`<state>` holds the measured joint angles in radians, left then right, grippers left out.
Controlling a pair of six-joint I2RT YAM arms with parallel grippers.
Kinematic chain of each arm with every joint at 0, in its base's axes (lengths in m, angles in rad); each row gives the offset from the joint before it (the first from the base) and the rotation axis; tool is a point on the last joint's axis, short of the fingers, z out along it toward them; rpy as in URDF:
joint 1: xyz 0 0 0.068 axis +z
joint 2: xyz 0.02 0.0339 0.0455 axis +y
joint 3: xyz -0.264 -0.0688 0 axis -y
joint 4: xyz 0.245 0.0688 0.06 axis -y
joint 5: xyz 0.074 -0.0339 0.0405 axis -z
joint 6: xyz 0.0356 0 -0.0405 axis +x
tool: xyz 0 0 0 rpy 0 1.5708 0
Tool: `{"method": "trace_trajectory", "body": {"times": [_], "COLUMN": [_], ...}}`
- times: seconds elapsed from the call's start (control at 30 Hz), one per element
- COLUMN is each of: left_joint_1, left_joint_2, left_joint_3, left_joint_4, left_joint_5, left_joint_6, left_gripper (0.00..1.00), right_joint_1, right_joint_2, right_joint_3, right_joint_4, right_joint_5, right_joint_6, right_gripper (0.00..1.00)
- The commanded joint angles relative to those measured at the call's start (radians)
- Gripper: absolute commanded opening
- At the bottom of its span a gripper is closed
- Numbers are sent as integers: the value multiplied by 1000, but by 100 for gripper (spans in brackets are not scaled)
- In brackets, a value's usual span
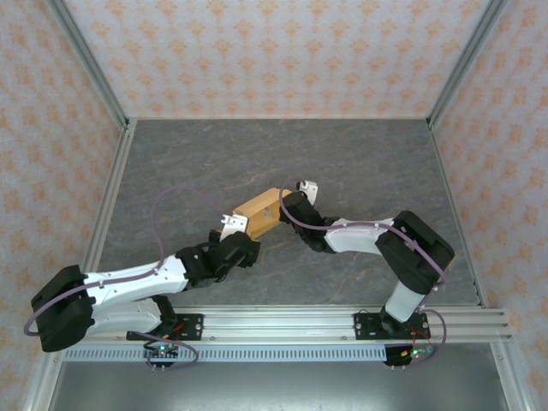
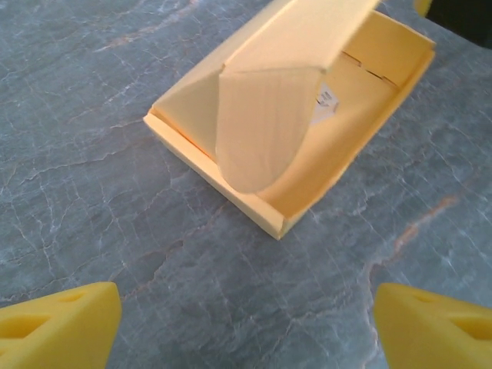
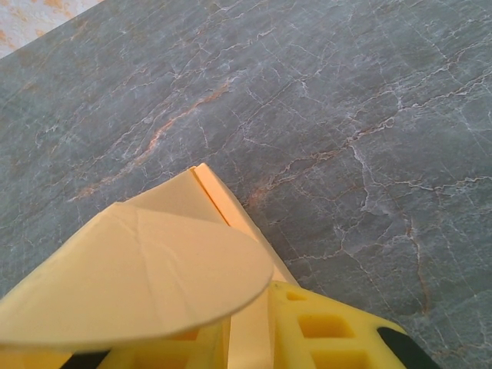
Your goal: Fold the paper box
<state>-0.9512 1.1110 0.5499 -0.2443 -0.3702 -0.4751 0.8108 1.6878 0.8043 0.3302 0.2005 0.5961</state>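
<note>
The paper box (image 1: 260, 211) is light orange-tan cardboard lying on the grey table between my two grippers. In the left wrist view the paper box (image 2: 354, 115) lies open like a tray, and a rounded flap (image 2: 261, 131) hangs down over its inside. My left gripper (image 2: 250, 307) is open, its yellow fingers (image 2: 69, 323) wide apart just short of the box's near corner and not touching it. My right gripper (image 3: 250, 327) is shut on a side wall of the box (image 3: 211, 196), and a rounded flap (image 3: 146, 269) covers its left finger. In the top view the left gripper (image 1: 248, 237) and the right gripper (image 1: 289, 210) stand at opposite ends of the box.
The grey marbled tabletop (image 1: 360, 163) is walled by patterned panels at the back and both sides, with metal frame posts (image 1: 94, 68) at the corners. A rail (image 1: 282, 324) carrying both arm bases runs along the near edge.
</note>
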Motion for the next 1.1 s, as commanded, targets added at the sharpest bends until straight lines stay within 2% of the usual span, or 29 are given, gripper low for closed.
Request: {"method": "trace_trajectory", "body": {"times": [0.0,0.17,0.27,0.37,0.47,0.57,0.63,0.83,1.07], "left_joint_1": [-5,-5,9,77,200,309,345,365,366], "left_joint_2": [-57,-175,-220,-221,-187,-85,34,307,405], "left_joint_3": [43,95,159,226,278,352,433,598,608], "left_joint_4": [-128,-229,-287,-308,-271,-222,-226,-254,-224], "left_joint_5": [56,123,127,150,234,322,344,364,427], "left_joint_6": [48,77,85,77,64,60,77,126,128], "left_gripper": [86,86,84,79,73,69,67,63,60], "right_joint_1": [-4,-4,-4,-4,-4,-4,-5,-5,-5], "right_joint_2": [1,-13,-17,-23,-29,-28,-26,-12,1], "right_joint_3": [-13,-13,-12,-19,-22,-25,-22,-19,-17], "right_joint_4": [-2,-8,-12,-12,-14,-14,-16,-13,-3], "right_joint_5": [-5,-7,-1,2,-2,1,0,4,-10], "right_joint_6": [-17,-24,-28,-31,-32,-35,-37,-38,-34], "right_gripper": [20,20,20,20,20,20,20,20,20]}}
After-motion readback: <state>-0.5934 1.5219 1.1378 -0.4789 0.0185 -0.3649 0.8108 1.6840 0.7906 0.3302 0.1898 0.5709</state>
